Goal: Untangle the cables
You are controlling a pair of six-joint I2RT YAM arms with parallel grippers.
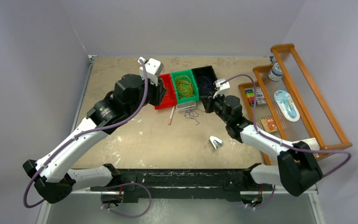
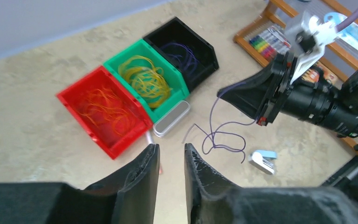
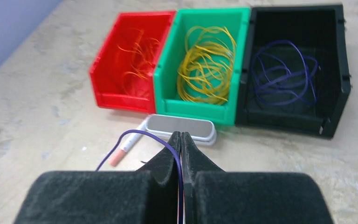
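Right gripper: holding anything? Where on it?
Yes: right gripper is shut on the loose purple cable, one strand pinched far back between the jaws, the rest trailing to the table. Left gripper holds nothing.

Just ahead of the right pincer (image 3: 181, 136): flat silver oblong tin (image 3: 181, 127), white pen with pink tip (image 3: 127, 145) to its left. Beyond those, 3 open plastic bins side by side: red bin (image 3: 116, 100), green bin (image 3: 191, 113), black bin (image 3: 340, 70). Off right, orange wooden rack (image 1: 282, 48).
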